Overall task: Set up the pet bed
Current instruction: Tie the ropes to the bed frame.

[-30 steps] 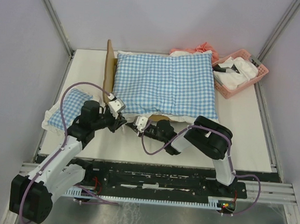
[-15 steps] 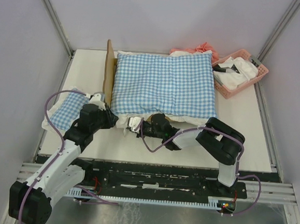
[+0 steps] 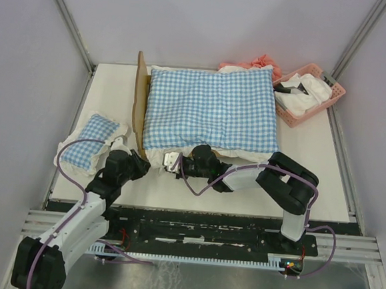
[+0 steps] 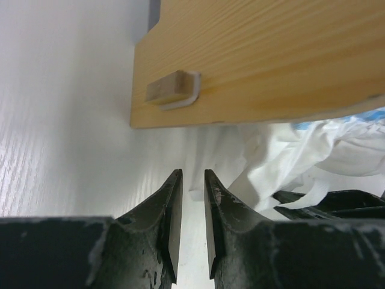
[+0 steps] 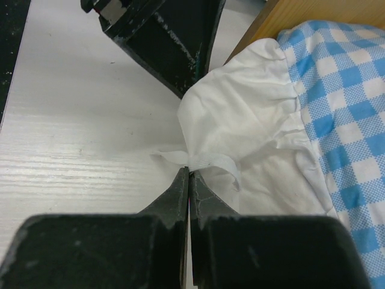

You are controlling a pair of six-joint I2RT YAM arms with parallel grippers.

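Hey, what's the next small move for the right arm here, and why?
Probably pull the right tool, shut on the white fabric tie of the blue-and-white checked cushion, gently toward the light-wood bed frame corner. The tie looks slack, and the left tool sits slightly open nearby, empty.

Your table is a white wood-grain board. Directly on it you have the light-wood pet bed frame left of centre, a small blue-and-white checked pillow near the left edge, a pink plastic basket at the far right corner, and a crumpled coral-pink cloth at the far edge. The big cushion's white frill spills onto the board at the bed's near end.
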